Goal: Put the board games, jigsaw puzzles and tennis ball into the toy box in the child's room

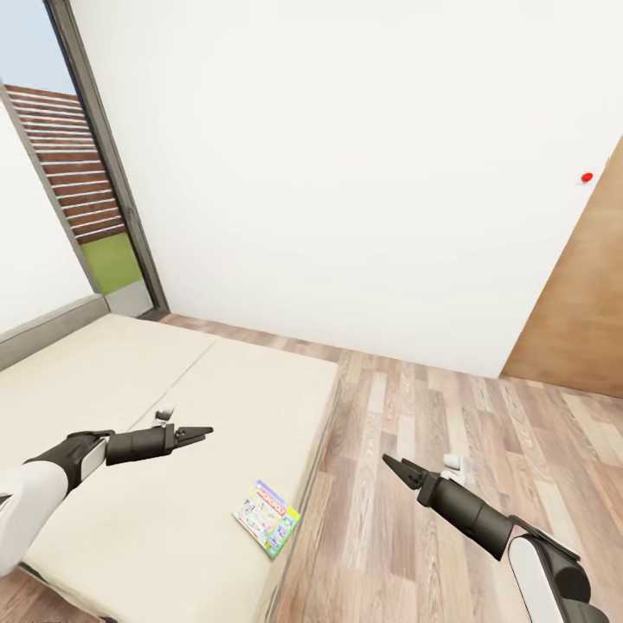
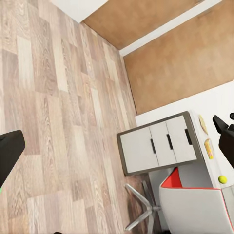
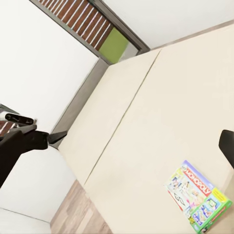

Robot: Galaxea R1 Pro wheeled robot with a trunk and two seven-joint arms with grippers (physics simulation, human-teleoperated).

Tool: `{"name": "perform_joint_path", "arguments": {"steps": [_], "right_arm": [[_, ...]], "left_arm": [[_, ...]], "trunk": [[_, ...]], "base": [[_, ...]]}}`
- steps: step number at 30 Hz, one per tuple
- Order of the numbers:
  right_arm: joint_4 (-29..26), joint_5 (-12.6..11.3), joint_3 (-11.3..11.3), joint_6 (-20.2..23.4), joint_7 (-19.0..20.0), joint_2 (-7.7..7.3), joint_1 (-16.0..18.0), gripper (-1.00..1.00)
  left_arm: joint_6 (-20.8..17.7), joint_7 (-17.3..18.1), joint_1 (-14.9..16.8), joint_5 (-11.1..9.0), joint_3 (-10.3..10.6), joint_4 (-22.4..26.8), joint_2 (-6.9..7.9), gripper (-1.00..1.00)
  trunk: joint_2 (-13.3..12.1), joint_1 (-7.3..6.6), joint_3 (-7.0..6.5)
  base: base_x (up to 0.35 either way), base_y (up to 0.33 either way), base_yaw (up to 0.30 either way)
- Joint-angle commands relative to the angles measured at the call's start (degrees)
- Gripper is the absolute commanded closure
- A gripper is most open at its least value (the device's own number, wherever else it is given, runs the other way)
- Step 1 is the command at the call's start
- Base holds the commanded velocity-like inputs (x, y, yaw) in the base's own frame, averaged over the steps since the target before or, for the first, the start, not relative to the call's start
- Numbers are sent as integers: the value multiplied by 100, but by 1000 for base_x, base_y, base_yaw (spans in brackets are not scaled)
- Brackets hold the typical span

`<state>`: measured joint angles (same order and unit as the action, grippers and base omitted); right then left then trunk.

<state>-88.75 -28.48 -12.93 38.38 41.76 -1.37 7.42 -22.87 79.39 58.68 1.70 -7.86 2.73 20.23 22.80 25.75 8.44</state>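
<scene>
monopoly box (image 1: 266, 517) lies flat at near right edge of bed (image 1: 130, 389), between both arms. left gripper (image 1: 201, 432) and right gripper (image 1: 391, 465) look open, empty. keep right gripper open, approach from the edge, pinch the overhanging side.

1. Wood-plank floor (image 2: 58, 112) beside a wooden door (image 2: 175, 63).
2. The table (image 2: 207, 168) with its white three-drawer unit (image 2: 158, 146) — a small yellow-green tennis ball (image 2: 223, 179) rests on top.
3. A white chair (image 2: 195, 209), red inside.
</scene>
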Motion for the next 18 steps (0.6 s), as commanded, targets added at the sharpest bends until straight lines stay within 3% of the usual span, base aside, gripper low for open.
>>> {"name": "perform_joint_path", "arguments": {"steps": [1,9,18], "right_arm": [[-2,-26,-4,38,6,1,5,-100],[-9,-26,9,38,9,-4,5,-100],[-10,-26,10,38,8,-4,5,-100]], "left_arm": [[-59,21,3,17,-23,0,-2,-100],[10,30,-5,14,-23,0,-20,-100],[42,39,-6,10,-25,0,-12,-100]], "trunk": [[12,4,11],[12,4,-16],[12,4,-51]], "base": [[10,-3,57],[3,-15,193],[0,-152,260]]}}
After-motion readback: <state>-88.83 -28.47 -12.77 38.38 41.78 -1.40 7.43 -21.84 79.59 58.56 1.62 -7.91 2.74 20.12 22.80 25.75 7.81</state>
